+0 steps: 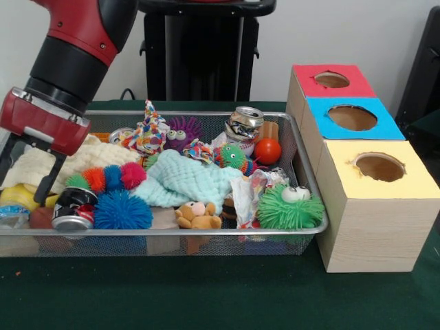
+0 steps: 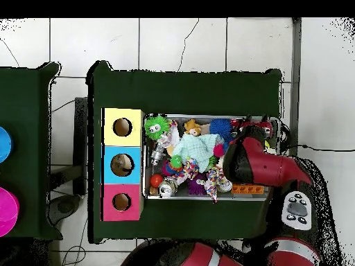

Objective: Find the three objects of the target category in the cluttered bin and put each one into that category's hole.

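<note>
The wire mesh bin is full of toys and lies left of the boxes. My gripper is open and hangs over the bin's left end, its fingers spread above a cream cloth. A bluish-clear wrinkly thing, perhaps a bottle, lies at the bin's front-left corner, just below the gripper and partly cut off. No other bottle shows. The red-faced hole is on the farthest box and shows in the overhead view. There my arm covers the bin's right end.
The blue-faced hole and the yellow-faced hole sit nearer the camera. In the bin are a crushed can, a red and black can, a mint cloth, spiky balls, a green googly-eyed toy and a small bear.
</note>
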